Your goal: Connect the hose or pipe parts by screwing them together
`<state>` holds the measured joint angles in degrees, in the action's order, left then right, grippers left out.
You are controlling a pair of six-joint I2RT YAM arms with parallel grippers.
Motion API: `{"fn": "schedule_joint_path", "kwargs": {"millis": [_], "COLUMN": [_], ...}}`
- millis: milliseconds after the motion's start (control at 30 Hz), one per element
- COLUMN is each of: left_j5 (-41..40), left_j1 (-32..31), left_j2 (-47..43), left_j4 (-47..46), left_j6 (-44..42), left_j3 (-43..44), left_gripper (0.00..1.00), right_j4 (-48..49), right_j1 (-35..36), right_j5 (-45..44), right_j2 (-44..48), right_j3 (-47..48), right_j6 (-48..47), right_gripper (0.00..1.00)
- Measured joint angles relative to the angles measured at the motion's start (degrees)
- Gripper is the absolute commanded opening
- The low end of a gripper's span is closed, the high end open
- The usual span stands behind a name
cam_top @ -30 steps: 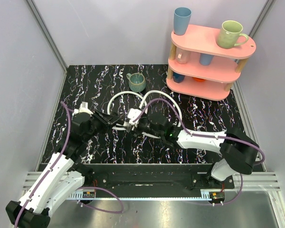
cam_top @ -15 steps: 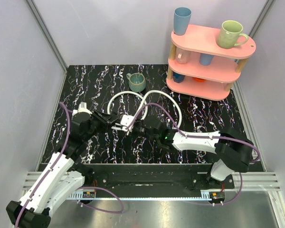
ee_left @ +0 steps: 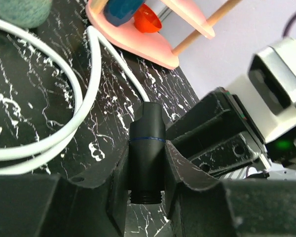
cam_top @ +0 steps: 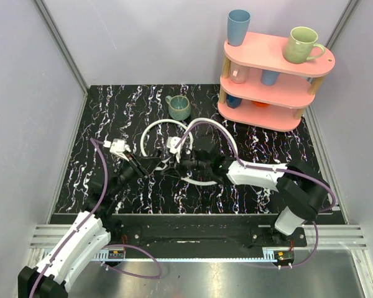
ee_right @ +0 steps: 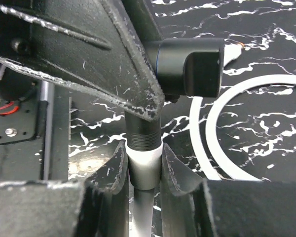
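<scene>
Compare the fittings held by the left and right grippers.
The left fitting, in the left gripper, is all black with a blue ring; the right fitting, in the right gripper, is ribbed black above a white sleeve. The left gripper clamps the black body; the right gripper clamps the sleeve. Both grippers are shut.

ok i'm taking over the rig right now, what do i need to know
Grippers: left gripper shut on a black fitting, its threaded end bare. The right gripper is shut on a white hose end, just below its black collar.
Things: one hose loops on the table behind the grippers.
Done: both parts are held, close together mid-table.
Left: align and screw them together; no threaded joint shows yet.
</scene>
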<state>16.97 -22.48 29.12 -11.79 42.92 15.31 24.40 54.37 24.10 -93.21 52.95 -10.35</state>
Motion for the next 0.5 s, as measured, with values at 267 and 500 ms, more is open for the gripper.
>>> {"fn": "schedule_joint_path", "kwargs": {"millis": [267, 500], "left_j5": [8.87, 13.49], "left_j1": [0.76, 0.76], "left_j2": [6.67, 7.30], "left_j4": [-9.53, -6.93], "left_j6": [-6.19, -11.91], "left_j3": [1.05, 5.25], "left_gripper": [0.00, 0.00], "right_j4": [5.73, 13.46], "right_j1": [-5.62, -8.22], "right_j5": [15.56, 25.77], "right_j2": [-1.81, -3.32], "right_j3": [-0.74, -0.79], "right_j6": [10.86, 18.93], "right_gripper": [0.00, 0.00]}}
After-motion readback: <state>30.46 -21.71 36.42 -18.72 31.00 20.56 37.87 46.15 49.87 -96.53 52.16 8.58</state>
